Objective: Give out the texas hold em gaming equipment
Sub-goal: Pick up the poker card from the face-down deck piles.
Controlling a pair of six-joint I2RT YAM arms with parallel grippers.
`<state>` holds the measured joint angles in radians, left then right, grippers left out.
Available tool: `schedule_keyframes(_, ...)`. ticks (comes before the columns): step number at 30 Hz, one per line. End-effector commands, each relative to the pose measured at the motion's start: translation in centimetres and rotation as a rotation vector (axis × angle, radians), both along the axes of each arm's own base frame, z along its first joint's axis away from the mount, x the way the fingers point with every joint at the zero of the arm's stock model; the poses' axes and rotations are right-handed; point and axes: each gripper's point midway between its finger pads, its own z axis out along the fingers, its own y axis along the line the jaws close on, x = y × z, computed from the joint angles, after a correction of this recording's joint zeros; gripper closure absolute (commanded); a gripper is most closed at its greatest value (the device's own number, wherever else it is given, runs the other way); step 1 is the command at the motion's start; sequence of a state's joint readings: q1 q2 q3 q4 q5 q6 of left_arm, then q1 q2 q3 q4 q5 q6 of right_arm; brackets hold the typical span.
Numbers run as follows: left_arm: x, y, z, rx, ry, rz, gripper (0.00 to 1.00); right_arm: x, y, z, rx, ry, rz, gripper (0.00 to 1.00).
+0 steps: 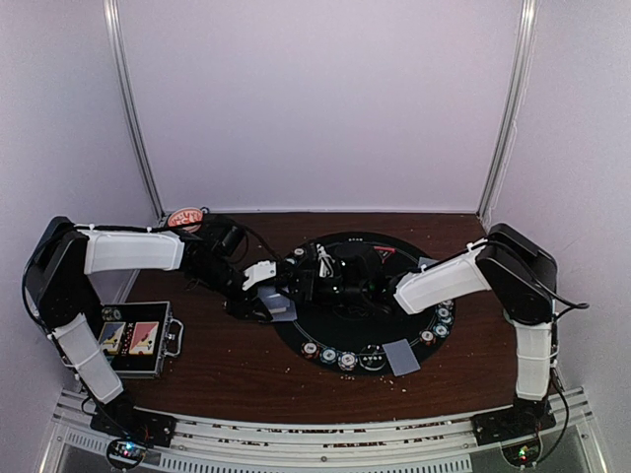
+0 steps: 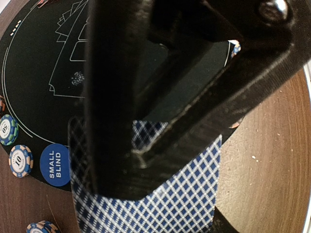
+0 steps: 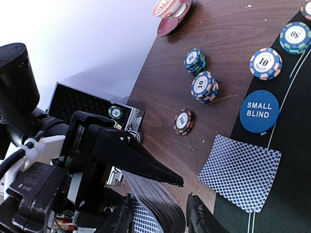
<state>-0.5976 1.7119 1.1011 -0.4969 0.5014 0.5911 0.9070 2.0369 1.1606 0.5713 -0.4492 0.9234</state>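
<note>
My left gripper (image 1: 268, 301) is shut on a deck of blue-checked playing cards (image 2: 165, 204) at the left edge of the round black mat (image 1: 360, 246). The deck fans out toward my right gripper (image 3: 158, 218), whose two fingertips stand on either side of the fan's end, with a gap on the right side. One card (image 3: 240, 172) lies face down on the mat's edge below the blue SMALL BLIND button (image 3: 259, 111). Another card (image 1: 401, 357) lies at the mat's front right. Striped chips (image 3: 204, 86) sit on the wood beside the mat.
An open black case (image 1: 138, 340) with two card packs lies at the left front. A red bowl (image 1: 185, 219) stands at the back left. More chips (image 1: 340, 357) line the mat's front rim. White walls close the table at the back and sides.
</note>
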Motion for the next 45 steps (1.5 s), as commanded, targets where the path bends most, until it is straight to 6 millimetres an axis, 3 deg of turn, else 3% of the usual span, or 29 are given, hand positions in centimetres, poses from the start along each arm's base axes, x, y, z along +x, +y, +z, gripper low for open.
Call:
schedule_keyframes(1, 0.1, -0.4, 0.4, -0.027, -0.016, -0.015, 0.51, -0.2, 0.8, 0.8, 0.021, -0.024, 0.014, 0.64)
schedule_keyframes(15, 0.3, -0.4, 0.2, -0.021, -0.014, -0.013, 0.51, -0.9, 0.1, 1.4, -0.006, -0.046, 0.01, 0.85)
schedule_keyframes(23, 0.3, -0.4, 0.1, -0.018, -0.012, -0.012, 0.51, -0.8, -0.5, 1.9, -0.024, -0.065, -0.003, 0.91)
schedule_keyframes(30, 0.3, -0.4, 0.0, -0.018, -0.011, -0.013, 0.51, -0.9, -1.1, 2.9, -0.033, -0.091, -0.017, 0.92)
schedule_keyframes(34, 0.3, -0.4, 0.0, -0.018, -0.011, -0.012, 0.51, -1.1, -0.7, 2.8, -0.02, -0.08, 0.001, 0.8)
schedule_keyframes(40, 0.3, -0.4, 0.0, -0.018, -0.01, -0.012, 0.51, -1.9, 0.5, 2.1, -0.013, -0.062, 0.038, 0.81)
schedule_keyframes(45, 0.3, -0.4, 0.0, -0.017, -0.009, -0.013, 0.51, -1.9, 0.3, 2.1, -0.027, -0.067, 0.03, 0.84)
